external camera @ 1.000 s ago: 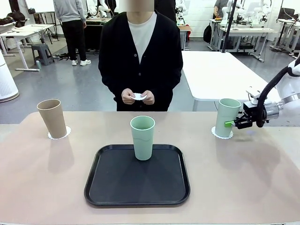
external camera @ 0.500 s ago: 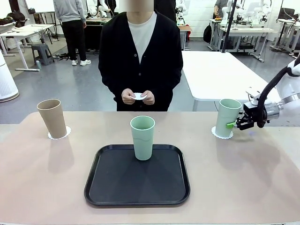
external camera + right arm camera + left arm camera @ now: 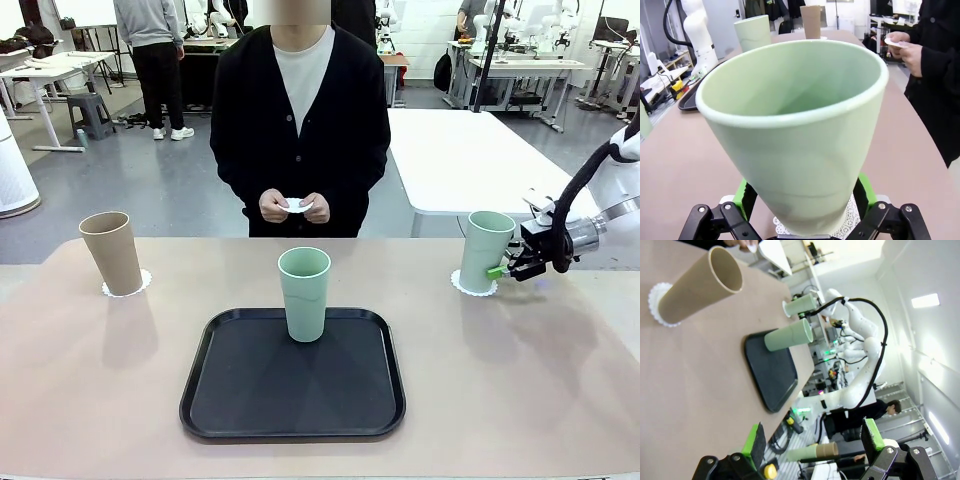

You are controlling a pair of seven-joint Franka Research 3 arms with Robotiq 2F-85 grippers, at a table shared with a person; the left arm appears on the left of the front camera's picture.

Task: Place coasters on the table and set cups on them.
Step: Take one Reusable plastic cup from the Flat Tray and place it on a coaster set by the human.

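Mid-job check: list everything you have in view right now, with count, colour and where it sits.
tan cup: 1, tan-brown, upright on the left coaster
centre cup: 1, mint-green, upright on the tray's far half
right cup: 1, mint-green, upright on the right coaster
third coaster: 1, white like the other two, in the person's hands
tray: 1, black, table centre
table: 1, beige, under everything
person's hands: 2, held together beyond the far edge
left end effector: 1, black with green pads, open, aimed across the table at the cups
right end effector: 1, black with green pads, open, one finger either side of the right cup's base
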